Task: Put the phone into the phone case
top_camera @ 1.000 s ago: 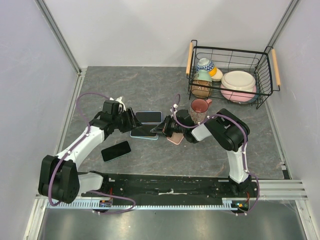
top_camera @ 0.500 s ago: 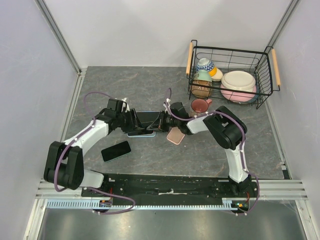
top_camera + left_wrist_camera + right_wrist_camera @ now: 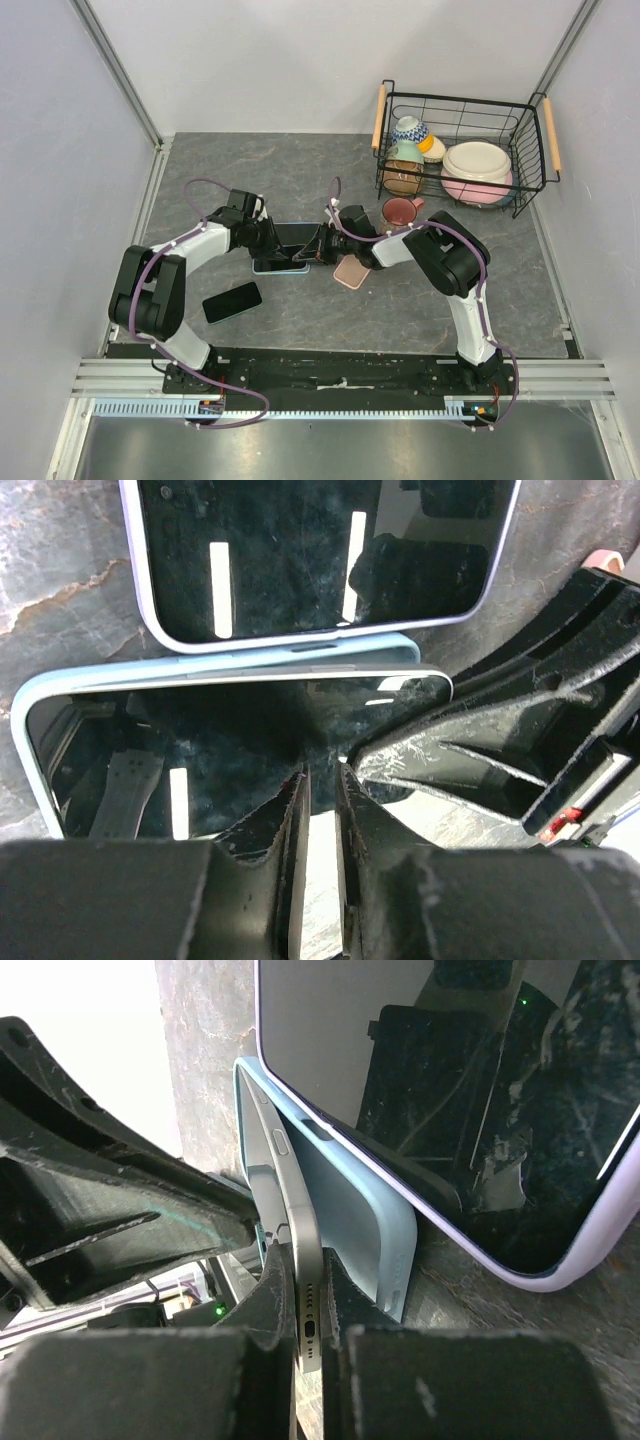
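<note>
A light blue phone case (image 3: 281, 268) lies on the grey table in front of the arms. In it sits the phone (image 3: 200, 745), dark screen up, its silver bottom end (image 3: 305, 1260) still raised out of the case (image 3: 350, 1210). My right gripper (image 3: 308, 1280) is shut on that bottom end, at the case's right end (image 3: 322, 246). My left gripper (image 3: 320, 775) hovers over the phone's screen at the case's middle, its jaws closed to a thin slit with nothing between them.
Just behind the blue case lies a second phone in a lavender case (image 3: 297, 233). Near the left arm is a bare black phone (image 3: 232, 301). A pink case (image 3: 350, 272) and a pink mug (image 3: 400, 212) sit right of the grippers. A wire basket (image 3: 462, 150) of dishes stands at the back right.
The right gripper has kept hold of the phone at the blue case. The left gripper has moved right over the phone and narrowed its jaws.
</note>
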Robot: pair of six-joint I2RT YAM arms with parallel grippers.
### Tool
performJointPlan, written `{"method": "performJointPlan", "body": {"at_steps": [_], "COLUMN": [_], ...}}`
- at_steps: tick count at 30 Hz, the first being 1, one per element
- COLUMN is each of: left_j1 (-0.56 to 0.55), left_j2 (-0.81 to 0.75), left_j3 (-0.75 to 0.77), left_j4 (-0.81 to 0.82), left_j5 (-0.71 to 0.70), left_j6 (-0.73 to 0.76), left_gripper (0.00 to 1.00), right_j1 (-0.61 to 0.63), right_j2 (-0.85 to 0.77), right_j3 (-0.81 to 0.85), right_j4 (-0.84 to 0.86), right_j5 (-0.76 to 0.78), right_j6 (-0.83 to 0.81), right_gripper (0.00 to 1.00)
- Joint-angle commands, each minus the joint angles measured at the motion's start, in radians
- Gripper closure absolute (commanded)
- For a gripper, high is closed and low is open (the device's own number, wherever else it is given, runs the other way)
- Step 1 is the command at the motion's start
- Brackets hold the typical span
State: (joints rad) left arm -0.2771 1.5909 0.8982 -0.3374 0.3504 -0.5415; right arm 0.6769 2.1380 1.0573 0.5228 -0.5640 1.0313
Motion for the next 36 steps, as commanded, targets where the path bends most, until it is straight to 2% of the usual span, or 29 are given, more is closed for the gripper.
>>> {"method": "performJointPlan", "body": {"at_steps": [1,7,15,21,26,29,30,33,36], "left_j1": [-0.008,-0.011,-0.011,-0.013,-0.02,-0.024,-0.024,-0.024,-0.028], "left_j2": [0.052,0.109,0.139,0.173,0.195,0.204,0.21,0.23,0.215], "left_j3": [0.053,0.065,0.073,0.097,0.107,0.11,0.111,0.11,0.088], "left_j4": [0.011,-0.015,-0.06,-0.081,-0.091,-0.091,-0.094,-0.103,-0.104], "left_j5": [0.024,0.006,-0.016,0.016,0.018,0.009,0.007,0.015,0.012], "left_j6": [0.035,0.038,0.057,0.061,0.063,0.066,0.064,0.067,0.066], "left_gripper": [0.81,0.89,0.89,0.9,0.91,0.91,0.91,0.92,0.94], "right_j1": [0.084,0.09,0.095,0.095,0.095,0.095,0.093,0.095,0.095], "right_j2": [0.138,0.154,0.143,0.171,0.188,0.183,0.181,0.162,0.132], "right_j3": [-0.056,-0.062,-0.059,0.012,0.014,0.0,-0.005,-0.022,-0.036], "right_j4": [-0.326,-0.325,-0.365,-0.483,-0.518,-0.517,-0.517,-0.52,-0.521], "right_j5": [0.151,0.156,0.17,0.154,0.116,0.128,0.134,0.15,0.176], "right_j6": [-0.154,-0.146,-0.177,-0.243,-0.241,-0.237,-0.232,-0.234,-0.247], "right_gripper": [0.97,0.91,0.79,0.67,0.64,0.55,0.48,0.36,0.29]}}
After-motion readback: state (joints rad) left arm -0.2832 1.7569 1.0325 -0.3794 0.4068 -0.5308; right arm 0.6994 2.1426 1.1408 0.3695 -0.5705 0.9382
